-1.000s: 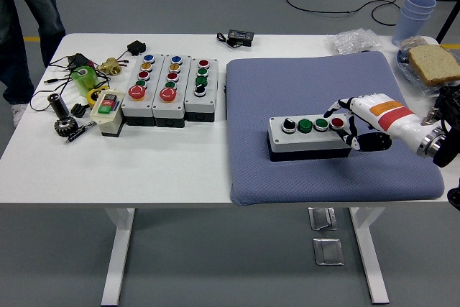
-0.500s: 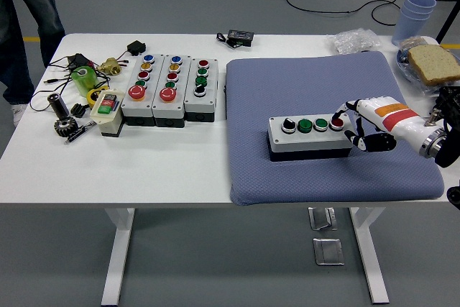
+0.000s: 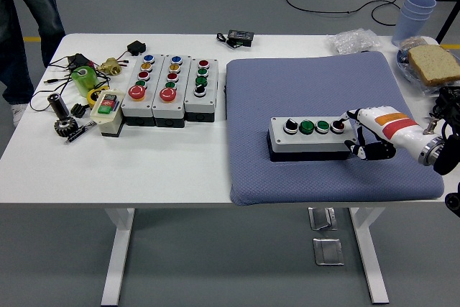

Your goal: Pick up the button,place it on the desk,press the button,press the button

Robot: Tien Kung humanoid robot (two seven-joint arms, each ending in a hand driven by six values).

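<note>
Grey four-button control box (image 3: 309, 136) already on blue mat (image 3: 330, 91); right hand (image 3: 366, 134), fingers curled, empty, pressing red end button (image 3: 337, 126).

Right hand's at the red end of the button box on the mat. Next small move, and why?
Probably press straight down with the fingertip. The right hand sits at the right end of the button box, one finger over or touching the red button; contact cannot be told. The box lies flat on the blue mat, so placing looks done and pressing remains.
</note>
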